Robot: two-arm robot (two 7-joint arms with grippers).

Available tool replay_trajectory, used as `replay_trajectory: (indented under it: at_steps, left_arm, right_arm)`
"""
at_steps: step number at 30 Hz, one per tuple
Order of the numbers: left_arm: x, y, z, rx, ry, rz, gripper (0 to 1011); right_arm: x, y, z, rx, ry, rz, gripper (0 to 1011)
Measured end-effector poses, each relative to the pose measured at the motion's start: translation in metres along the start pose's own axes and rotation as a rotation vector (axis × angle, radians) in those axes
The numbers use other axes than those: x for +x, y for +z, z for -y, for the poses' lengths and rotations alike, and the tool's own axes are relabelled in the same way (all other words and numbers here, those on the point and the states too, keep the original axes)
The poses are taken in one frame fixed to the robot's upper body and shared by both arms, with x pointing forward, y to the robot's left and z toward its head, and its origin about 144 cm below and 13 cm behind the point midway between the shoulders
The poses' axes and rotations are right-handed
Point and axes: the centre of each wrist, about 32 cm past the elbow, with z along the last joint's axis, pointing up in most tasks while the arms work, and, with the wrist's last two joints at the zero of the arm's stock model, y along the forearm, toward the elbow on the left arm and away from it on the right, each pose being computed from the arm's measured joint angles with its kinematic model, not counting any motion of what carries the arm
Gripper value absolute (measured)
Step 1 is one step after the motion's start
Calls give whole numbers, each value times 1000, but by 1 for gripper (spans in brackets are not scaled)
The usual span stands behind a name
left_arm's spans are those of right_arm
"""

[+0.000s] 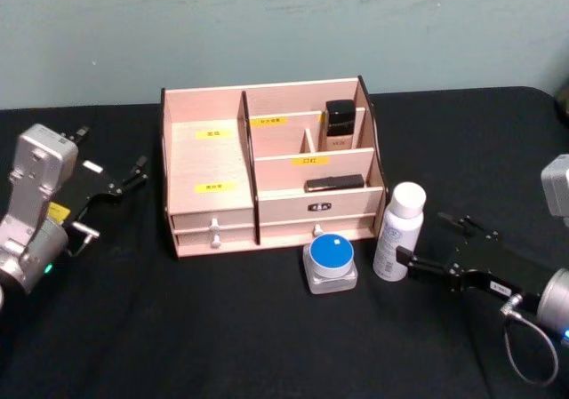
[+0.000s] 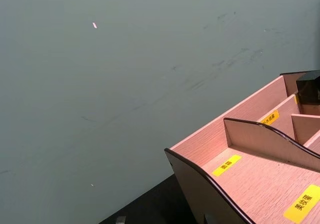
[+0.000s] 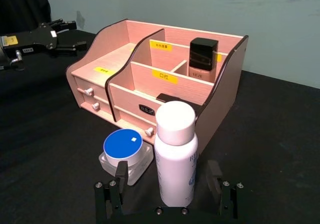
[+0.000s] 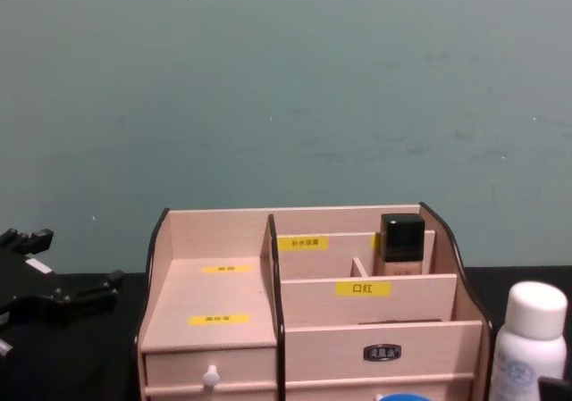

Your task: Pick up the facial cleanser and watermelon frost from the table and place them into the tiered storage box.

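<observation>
Here, head view: my right gripper [image 1: 425,239] reaches at the cleanser [image 1: 397,235], which stands upright just right of the frost jar [image 1: 330,261], both before the box [image 1: 213,163]. My left gripper [image 1: 133,175] is parked open, left of the box. Right wrist view: slim white bottle with a rounded cap, between my spread, empty fingers [image 3: 120,173] — best closed squarely on the body, lest it tip. Chest view: its cap shows beside the box's right wall.

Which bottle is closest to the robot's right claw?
The tall white facial cleanser: it stands between the right gripper's open fingers. The blue-lidded jar sits beside it, and the black-capped bottle is up in the storage box.
</observation>
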Motion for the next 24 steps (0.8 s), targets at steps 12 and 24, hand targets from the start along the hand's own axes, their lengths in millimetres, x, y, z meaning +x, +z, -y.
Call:
replay_trajectory:
  at_steps: [12,24]
  left_arm:
    - [0,0,0,0,0,0,1009]
    - [0,0,0,0,0,0,1010]
  right_arm:
    - [5,-2,-21,9,7,9,1000]
    - [10,-3,-40,21,22,11,1000]
